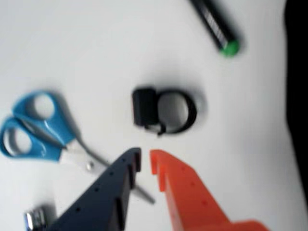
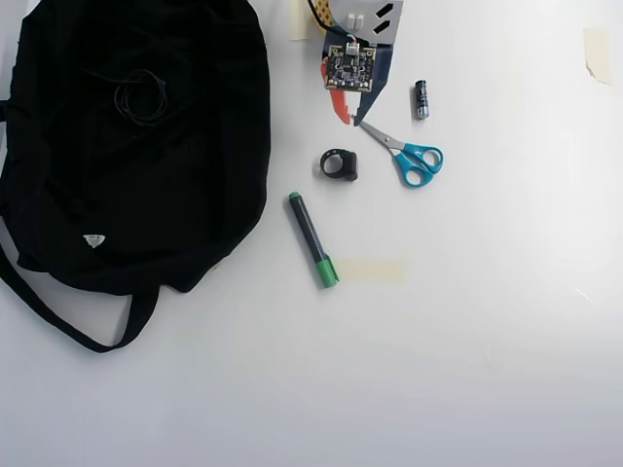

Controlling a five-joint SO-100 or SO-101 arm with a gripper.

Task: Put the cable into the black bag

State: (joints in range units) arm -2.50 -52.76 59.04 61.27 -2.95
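Cable first: the thin black cord wound into a small coil (image 2: 141, 95) lies on top of the large floppy black fabric bag (image 2: 195, 195), in the upper left of the overhead view. The gripper (image 1: 145, 161) with one black and one orange finger has its tips a narrow gap apart, pinching nothing. It hovers at the bottom centre of the wrist view, just below a chunky black ring-shaped object (image 1: 164, 111) on the white table (image 2: 467, 370). Blue-handled scissors (image 1: 43, 130) lie at the left, their blade tip running under the fingers. A green-tipped black marker (image 1: 216, 26) sits upper right.
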